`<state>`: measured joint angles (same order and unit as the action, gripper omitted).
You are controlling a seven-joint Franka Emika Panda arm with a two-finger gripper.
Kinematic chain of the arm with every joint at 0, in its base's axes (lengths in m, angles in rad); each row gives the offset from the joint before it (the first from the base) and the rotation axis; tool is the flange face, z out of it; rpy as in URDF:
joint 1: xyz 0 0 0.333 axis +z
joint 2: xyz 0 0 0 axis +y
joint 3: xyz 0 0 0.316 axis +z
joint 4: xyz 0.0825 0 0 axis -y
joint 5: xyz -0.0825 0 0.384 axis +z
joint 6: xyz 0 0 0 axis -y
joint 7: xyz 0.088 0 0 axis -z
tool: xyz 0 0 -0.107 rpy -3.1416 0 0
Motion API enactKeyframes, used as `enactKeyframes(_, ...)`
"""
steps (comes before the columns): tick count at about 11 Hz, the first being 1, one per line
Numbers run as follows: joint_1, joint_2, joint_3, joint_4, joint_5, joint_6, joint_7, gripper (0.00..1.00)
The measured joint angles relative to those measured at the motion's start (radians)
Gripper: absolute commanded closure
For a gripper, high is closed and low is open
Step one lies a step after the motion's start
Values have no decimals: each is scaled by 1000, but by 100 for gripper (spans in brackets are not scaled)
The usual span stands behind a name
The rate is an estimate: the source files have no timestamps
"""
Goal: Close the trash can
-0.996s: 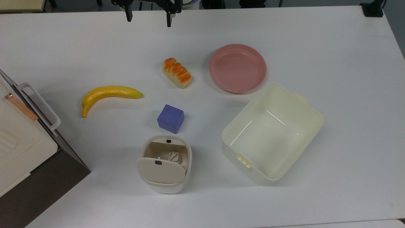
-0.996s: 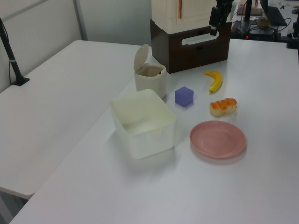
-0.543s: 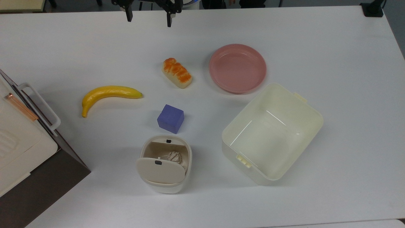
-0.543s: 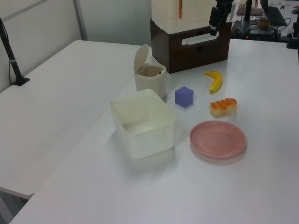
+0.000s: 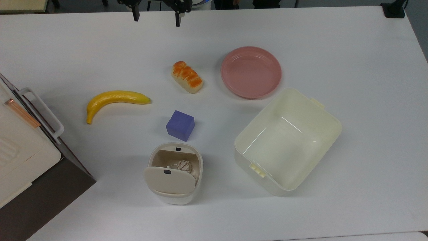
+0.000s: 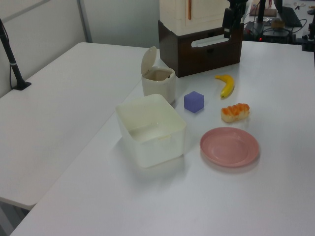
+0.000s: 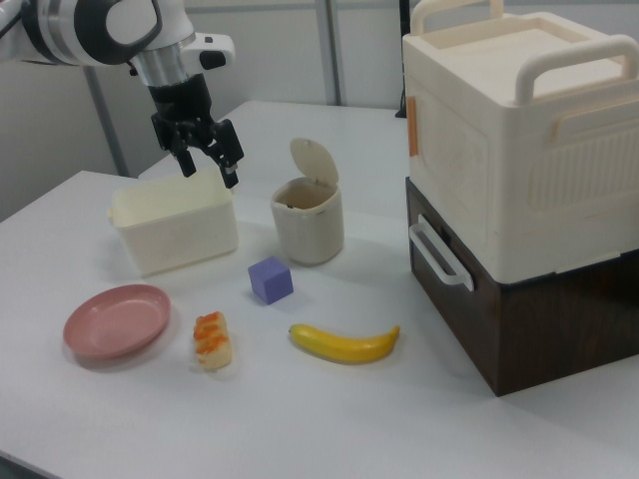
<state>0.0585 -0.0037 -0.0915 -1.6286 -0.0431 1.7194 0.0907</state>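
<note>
Approach is the step in hand: the gripper [image 7: 207, 165] hangs high with fingers spread, holding nothing, well apart from the bin [image 5: 175, 174]. The bin stands near the top view's lower middle, just below the cube [image 5: 180, 125], with its lid [image 7: 314, 160] upright and crumpled paper [image 5: 185, 165] inside. Next, I judge, the arm must cross the table, come behind the lid and press it down. Count: 1 bin, 1 tub [image 5: 287, 140], 1 plate [image 5: 250, 72], 1 banana [image 5: 113, 99], 1 bread [image 5: 187, 77], 1 cube.
</note>
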Motion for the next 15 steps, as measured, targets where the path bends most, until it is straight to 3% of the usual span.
enactKeyframes(1,0,0,0,0,0,0,-1,17)
enactKeyframes(2,0,0,0,0,0,0,-2,69)
enactKeyframes(3,0,0,0,1,0,5,-2,100)
enactKeyframes(7,21,49,1,-1,-7,228,60,100)
enactKeyframes(8,28,82,1,0,-38,319,151,100)
enactKeyframes(11,43,226,1,42,-291,553,620,100)
enactKeyframes(13,37,336,0,169,-334,571,894,100)
enactKeyframes(15,14,418,-2,274,-334,615,1032,100)
